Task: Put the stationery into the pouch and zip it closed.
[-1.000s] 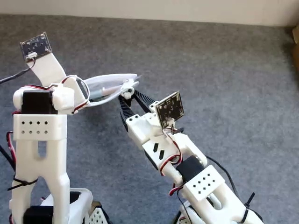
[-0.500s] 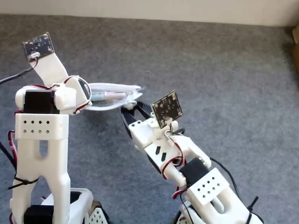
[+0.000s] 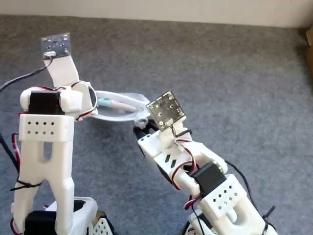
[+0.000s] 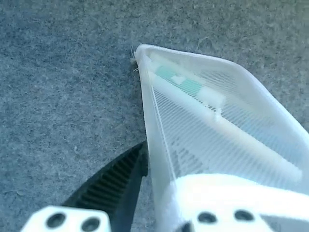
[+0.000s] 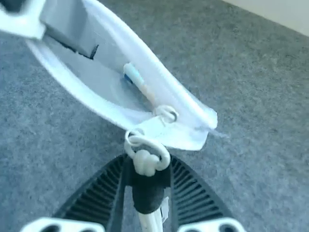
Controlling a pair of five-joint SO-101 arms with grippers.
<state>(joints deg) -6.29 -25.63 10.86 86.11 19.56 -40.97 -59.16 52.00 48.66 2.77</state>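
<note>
1. Your grey carpet [image 3: 234, 73] lies under both arms.
2. The mesh pouch [image 5: 96, 87] is open between your hands.
3. Your left hand [image 4: 154, 169] is opening around one end of the pouch.
4. Your right hand [image 5: 146, 166] is closed on the zipper pull [image 5: 145, 157].
5. A pen [image 5: 137, 84] lies inside the pouch.

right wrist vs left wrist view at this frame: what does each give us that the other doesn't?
Right wrist view: the open mouth of the pouch seen from the zipper end, with the zipper pull pinched between the right jaws. Left wrist view: the pouch's mesh side wall and its closed corner, with green markings visible through the mesh. Both: the pouch, a pen lying inside it, the left jaws opening around the pouch's edge, and the grey carpet underneath.
</note>
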